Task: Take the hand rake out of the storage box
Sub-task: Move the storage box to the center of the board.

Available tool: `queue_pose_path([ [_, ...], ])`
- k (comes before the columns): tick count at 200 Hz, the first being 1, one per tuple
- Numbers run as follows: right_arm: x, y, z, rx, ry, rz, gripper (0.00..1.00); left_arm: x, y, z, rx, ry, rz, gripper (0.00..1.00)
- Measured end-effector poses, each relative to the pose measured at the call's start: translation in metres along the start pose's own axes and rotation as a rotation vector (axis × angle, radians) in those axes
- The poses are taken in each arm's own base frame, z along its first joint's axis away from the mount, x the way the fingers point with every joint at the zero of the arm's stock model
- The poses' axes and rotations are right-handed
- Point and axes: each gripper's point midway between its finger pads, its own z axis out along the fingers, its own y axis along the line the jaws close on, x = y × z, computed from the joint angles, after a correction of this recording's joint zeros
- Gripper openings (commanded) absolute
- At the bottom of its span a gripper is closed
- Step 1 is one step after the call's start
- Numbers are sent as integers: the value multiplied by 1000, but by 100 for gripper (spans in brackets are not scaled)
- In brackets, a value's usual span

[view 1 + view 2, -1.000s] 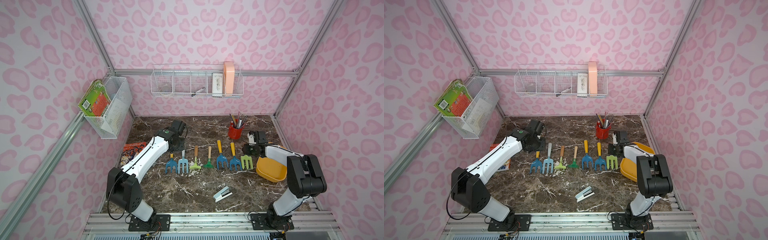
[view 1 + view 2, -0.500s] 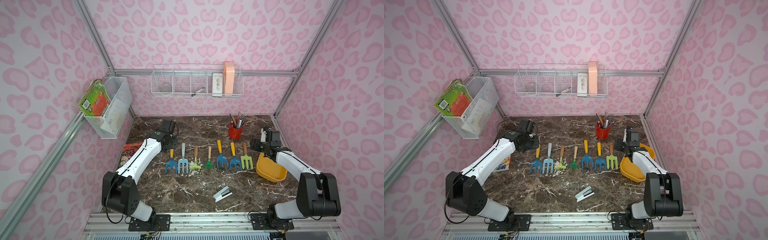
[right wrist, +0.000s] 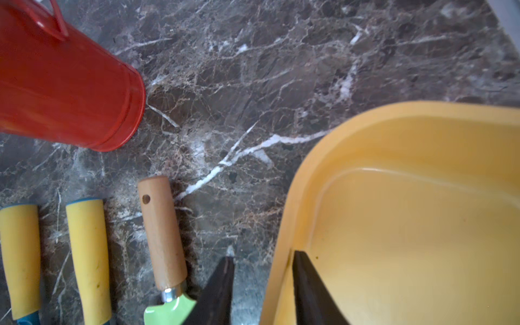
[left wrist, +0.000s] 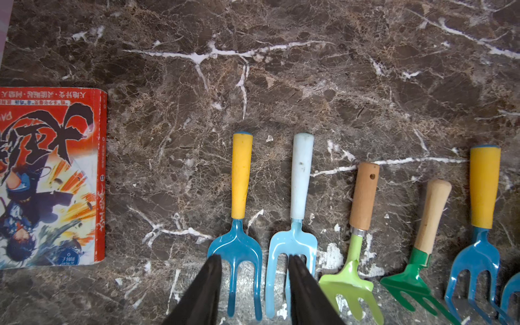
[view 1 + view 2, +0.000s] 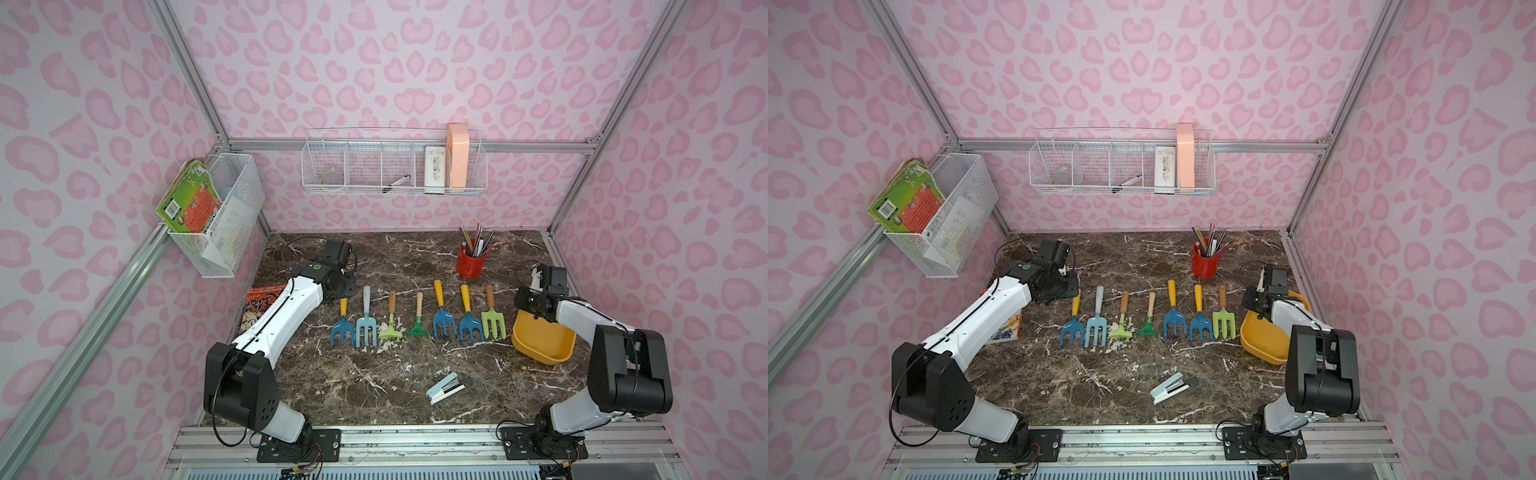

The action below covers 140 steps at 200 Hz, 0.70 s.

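Right wrist view puts the right gripper (image 3: 263,257) astride the far left corner of the storage box (image 3: 365,118). One finger hangs outside the wall over the marble table (image 3: 281,56) and its partner hangs inside. The jaws are narrowly parted and hold nothing, though whether the inner pad brushes the plastic is hard to tell. What shows of the yellow box is bare, in both top views too. The hand rake (image 3: 163,233), light green with a wooden handle, lies flat on the table just left of the box, at the right end of the tool row (image 5: 417,320) and near the red pencil cup (image 3: 70,92). The left gripper (image 4: 253,256) hovers over the row's left end, jaws moderately apart and empty. By this, the step in hand is the grasp of the box wall. The next move calls for the jaws to close on the wall, so the box is gripped.
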Motion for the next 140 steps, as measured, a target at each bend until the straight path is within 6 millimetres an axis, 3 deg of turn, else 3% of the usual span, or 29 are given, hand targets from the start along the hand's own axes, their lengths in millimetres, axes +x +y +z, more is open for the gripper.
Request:
queue_pose_path([
  [30, -10, -4, 9, 12, 11, 6, 13, -3, -1, -1, 3, -6, 1, 44],
  [60, -28, -10, 16, 34, 0, -46, 6, -3, -4, 2, 10, 5, 5, 44],
  [108, -51, -6, 36, 33, 34, -164, 3, -7, -10, 9, 24, 16, 8, 44],
  [140, -54, 13, 44, -14, 53, -276, 3, -7, -12, 13, 28, 22, 8, 43],
])
